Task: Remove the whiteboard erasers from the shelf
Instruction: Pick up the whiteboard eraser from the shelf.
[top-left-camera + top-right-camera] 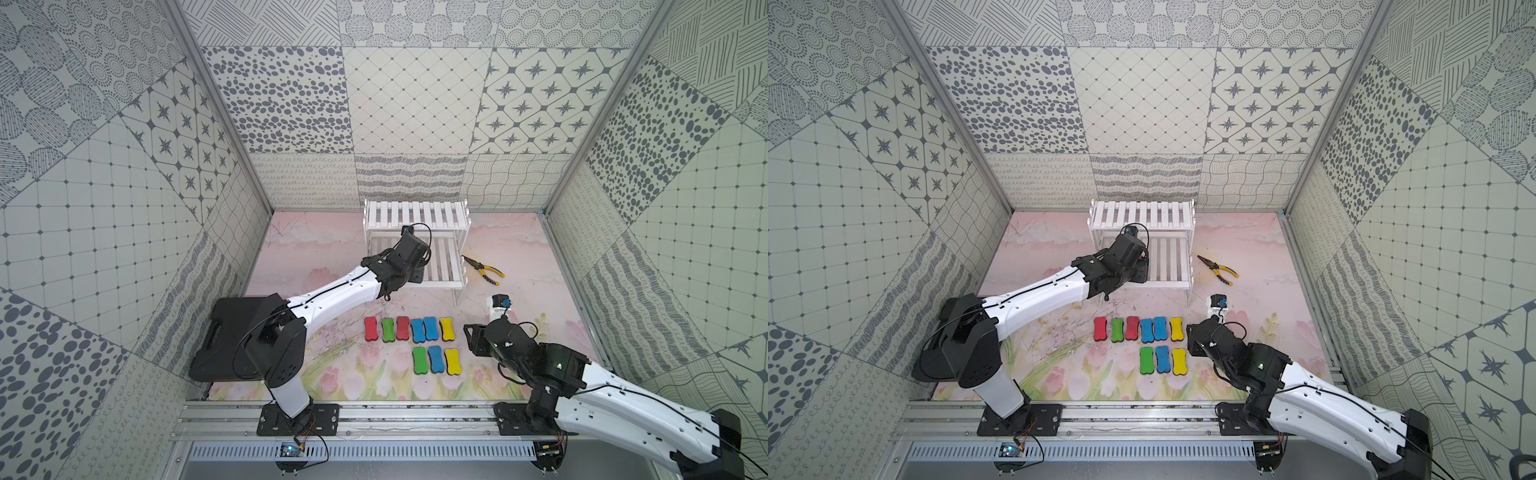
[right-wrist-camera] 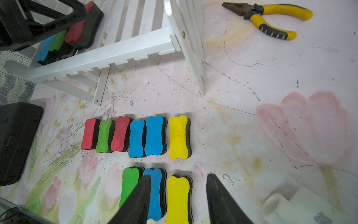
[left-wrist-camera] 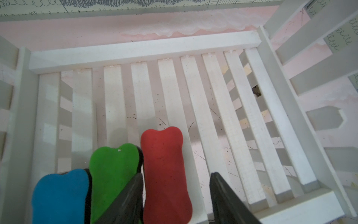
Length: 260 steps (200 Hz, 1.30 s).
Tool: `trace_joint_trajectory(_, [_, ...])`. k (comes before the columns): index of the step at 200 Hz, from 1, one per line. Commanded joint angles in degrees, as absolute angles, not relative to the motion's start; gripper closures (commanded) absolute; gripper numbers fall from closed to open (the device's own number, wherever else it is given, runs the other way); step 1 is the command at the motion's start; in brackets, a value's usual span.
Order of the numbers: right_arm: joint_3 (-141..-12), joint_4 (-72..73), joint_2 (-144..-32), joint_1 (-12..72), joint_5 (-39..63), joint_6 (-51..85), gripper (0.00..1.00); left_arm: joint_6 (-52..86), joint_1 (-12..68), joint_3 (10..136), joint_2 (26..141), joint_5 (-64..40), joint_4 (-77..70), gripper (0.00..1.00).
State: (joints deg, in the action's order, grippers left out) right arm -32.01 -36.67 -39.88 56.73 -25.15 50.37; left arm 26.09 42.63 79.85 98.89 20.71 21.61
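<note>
The white slatted shelf [image 1: 415, 214] stands at 12 o'clock on the desk [image 1: 540, 266], against the back wall. Three whiteboard erasers lie close together on its lower tier, toward the 9 o'clock end: a blue eraser [image 3: 60, 195], a green eraser [image 3: 112, 170] and a red eraser [image 3: 164, 170]. The left fingers [image 3: 131, 194] are spread to either side of the red eraser, one down in the seam between red and green, the other standing clear of the red one's far edge, so nothing is pinched. At 6 o'clock of the shelf, nine more erasers lie flat on the desk: a row of six [image 1: 417, 330], running red, green, red, blue, blue, yellow from 9 to 3 o'clock, and nearer the arms a row of three [image 1: 435, 359], green, blue, yellow. The right fingers [image 2: 139, 194] hang spread and empty just at 3 o'clock of these rows. Yellow-handled pliers [image 1: 484, 270] lie at 3 o'clock of the shelf, and a black case [image 1: 224, 332] sits at 9 o'clock of the rows, partly under the left arm
</note>
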Motion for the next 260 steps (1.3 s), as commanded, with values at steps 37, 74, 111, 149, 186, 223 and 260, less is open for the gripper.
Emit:
trace_joint_trajectory(37, [-32.52, -36.86, -38.53, 56.08, -26.05, 50.09, 0.50, 25.71, 43.05, 81.95, 101.01, 23.33, 23.74, 0.46])
trace_joint_trajectory(74, [-32.48, -37.17, -38.20, 55.69, -25.82, 50.27, 0.49, 24.90, 43.68, 83.09, 102.53, 25.19, 25.00, 0.50])
trace_joint_trajectory(111, [-32.56, -37.35, -38.15, 55.35, -25.49, 50.27, 0.49, 24.70, 43.74, 84.48, 103.62, 25.97, 27.01, 0.55])
trace_joint_trajectory(149, [-32.54, -37.35, -38.09, 54.72, -25.19, 50.28, 0.49, 24.28, 43.73, 85.39, 103.72, 25.75, 27.40, 0.67])
trace_joint_trajectory(186, [-32.78, -37.40, -37.84, 54.46, -25.14, 50.36, 0.49, 26.39, 44.86, 83.49, 98.14, 24.79, 26.02, 0.69])
trace_joint_trajectory(223, [-33.38, -37.43, -37.66, 54.23, -25.44, 50.28, 0.49, 32.82, 47.05, 75.72, 87.57, 25.30, 24.51, 0.69])
trace_joint_trajectory(260, [-34.19, -37.35, -37.27, 54.28, -25.72, 50.03, 0.49, 44.10, 51.62, 63.84, 75.33, 28.33, 28.85, 0.72])
